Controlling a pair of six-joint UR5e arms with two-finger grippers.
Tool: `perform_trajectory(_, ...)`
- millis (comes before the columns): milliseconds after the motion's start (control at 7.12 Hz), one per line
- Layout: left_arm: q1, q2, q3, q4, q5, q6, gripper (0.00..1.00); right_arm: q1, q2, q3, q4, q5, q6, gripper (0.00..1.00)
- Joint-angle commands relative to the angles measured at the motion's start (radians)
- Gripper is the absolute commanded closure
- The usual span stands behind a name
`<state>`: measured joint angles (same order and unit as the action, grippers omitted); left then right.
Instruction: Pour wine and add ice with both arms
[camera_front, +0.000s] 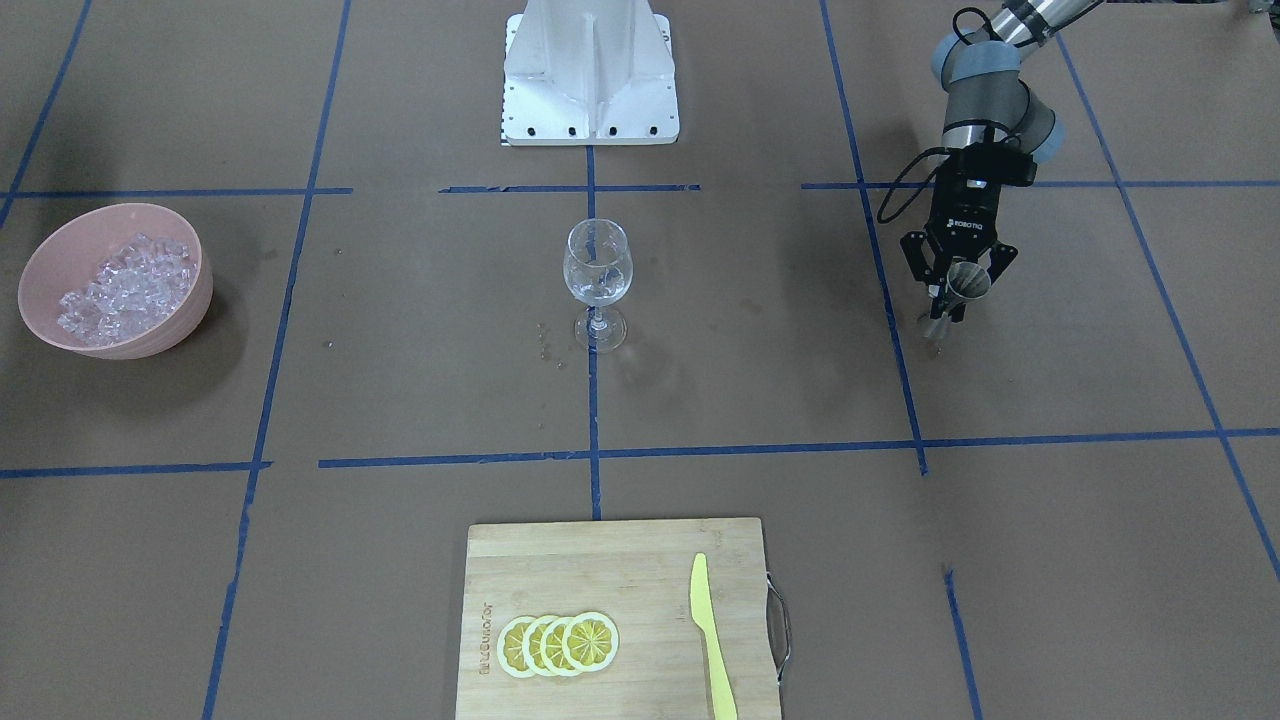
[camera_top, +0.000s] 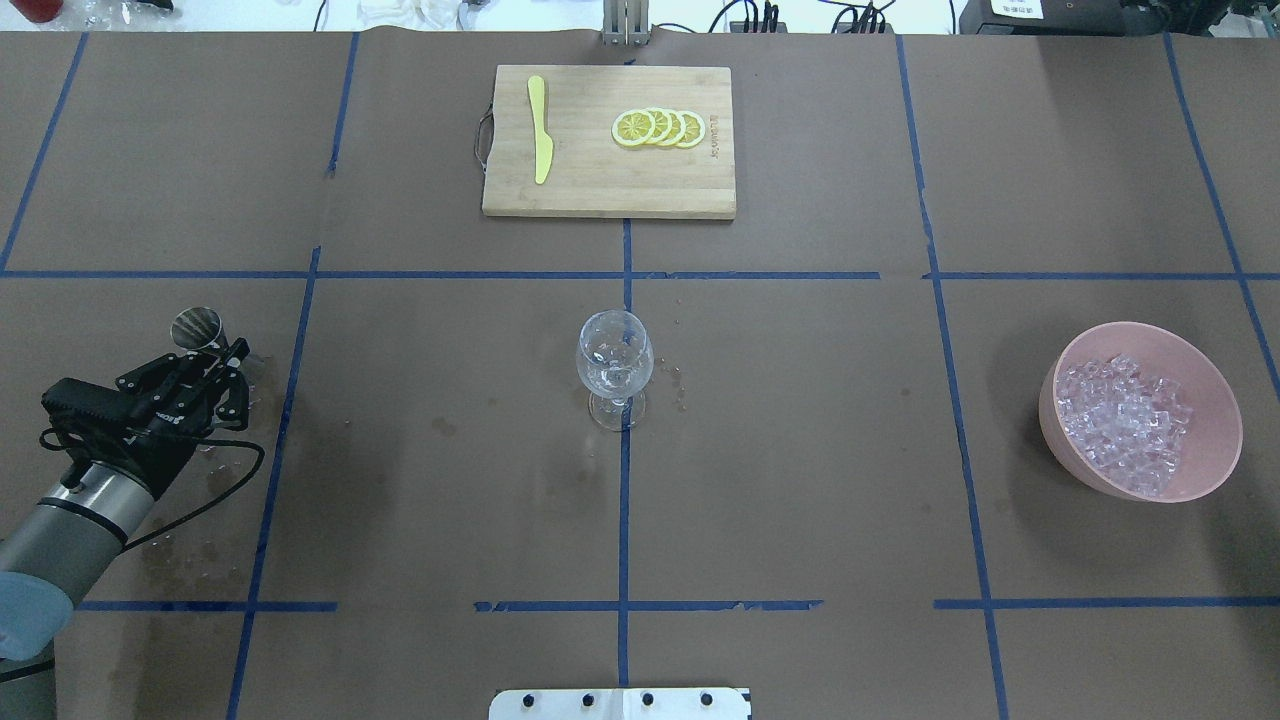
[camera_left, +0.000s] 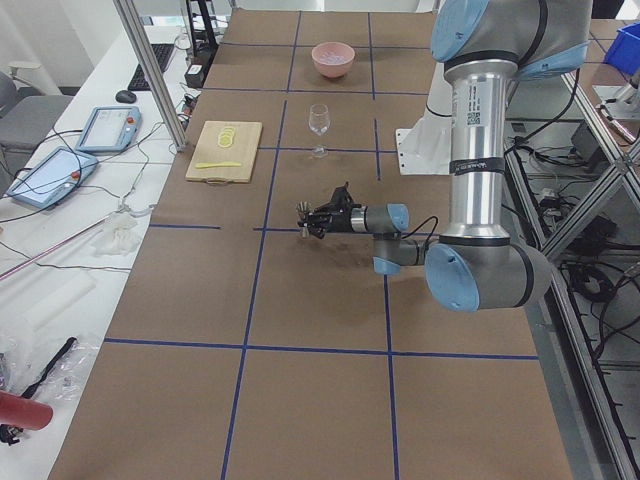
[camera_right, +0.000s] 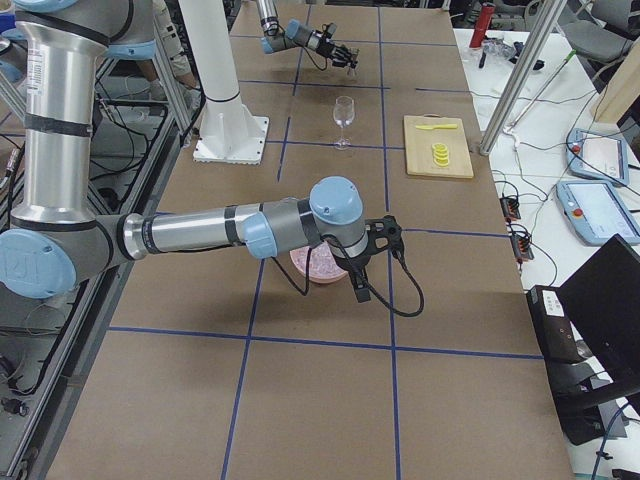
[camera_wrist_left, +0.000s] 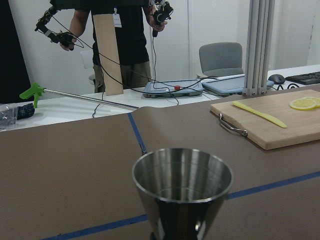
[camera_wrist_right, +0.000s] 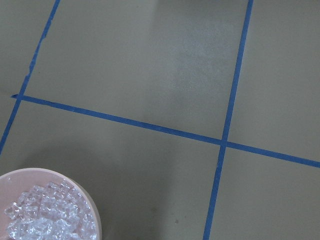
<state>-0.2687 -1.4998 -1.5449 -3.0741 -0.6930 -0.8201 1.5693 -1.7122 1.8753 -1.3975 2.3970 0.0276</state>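
The ice (camera_top: 1125, 420) is a heap of small clear, glittering cubes in a pink bowl (camera_top: 1205, 385), toward the robot's right on the counter (camera_top: 800, 450). The right end effector (camera_right: 365, 252) hangs over that bowl; it is open. The left end effector (camera_front: 957, 290) grasps a steel jigger (camera_wrist_left: 182, 187), well apart from the central wine glass (camera_top: 614, 362). Bare counter lies between glass and bowl. A cutting board (camera_top: 600, 190) sits near the far edge.
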Motion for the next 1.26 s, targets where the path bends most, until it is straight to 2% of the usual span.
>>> perform_trajectory(0, 0.034, 0.0, 0.006, 0.0, 0.0, -0.004, 0.88, 0.003, -0.001, 0.001, 0.0, -0.001, 0.0, 0.0)
perform_trajectory(561, 0.074, 0.001, 0.02, -0.002, 0.001, -0.053, 0.83, 0.0, -0.001, 0.001, 0.0, -0.001, 0.0, 0.0)
perform_trajectory(982, 0.074, 0.012, 0.02, -0.015, 0.027, -0.053, 0.82, 0.003, -0.001, 0.002, 0.0, -0.001, 0.0, 0.0)
perform_trajectory(1123, 0.088, 0.013, 0.02, -0.015, 0.05, -0.053, 0.79, 0.003, -0.001, 0.002, 0.0, -0.001, 0.0, 0.0)
